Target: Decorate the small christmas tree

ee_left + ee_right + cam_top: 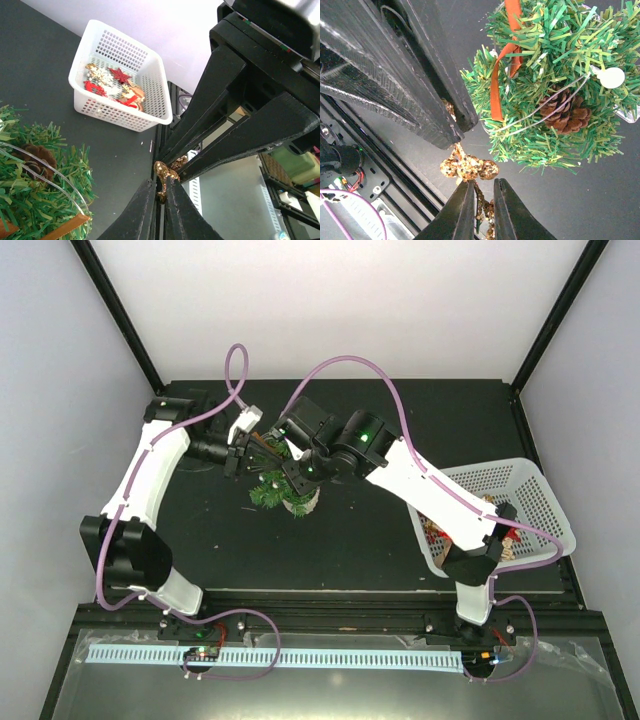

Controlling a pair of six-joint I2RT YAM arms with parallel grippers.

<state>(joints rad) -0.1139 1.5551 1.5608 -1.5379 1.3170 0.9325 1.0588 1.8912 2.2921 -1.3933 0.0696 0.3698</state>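
Tree [545, 90] sits just beside left hand [161, 186] and right hand [483, 186], both pinching one gold ornament [468, 169].

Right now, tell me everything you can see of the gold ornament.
The gold ornament is a small cluster of glittery gold beads on a short beaded strand. It is held near the tree; whether it touches the needles is unclear. The right gripper pinches the strand, and the left gripper is shut on the other end.
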